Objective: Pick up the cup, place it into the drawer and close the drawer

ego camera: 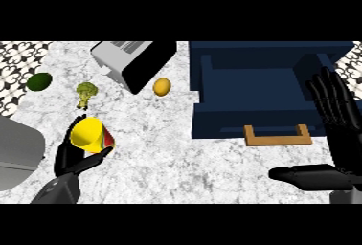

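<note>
The marble counter (pixel 176 158) carries everything in view. The largest item on it is the navy drawer (pixel 262 95), pulled out at the right with its cavity exposed and its wooden handle (pixel 277 136) facing the robot. That position suits the task: the cavity accepts a load from above, and the handle is reachable for the closing push.

A toaster (pixel 134 62) sits tilted at the top centre, a small gap from the drawer's left side. A grey rounded object (pixel 17 153) shows at the left edge; its identity cannot be determined.

The right hand (pixel 332 119) stands beside the drawer's right wall, fingers straight and pointing up, thumb extended low toward the centre. It holds nothing and appears to be resting.

The left hand (pixel 81 158) is at lower left with fingers and thumb open on either side of the cup (pixel 88 135), a yellow cup with a red band, standing on the counter. The cup is therefore not yet grasped, well apart from the drawer. Judged status: hand at the cup; grasp, lift and transfer to the drawer remain.

Smaller items lie near the cup: an avocado (pixel 39 81), a broccoli floret (pixel 85 93) just above it, and a lemon (pixel 162 86) beside the toaster. The carry path to the right looks unobstructed.
</note>
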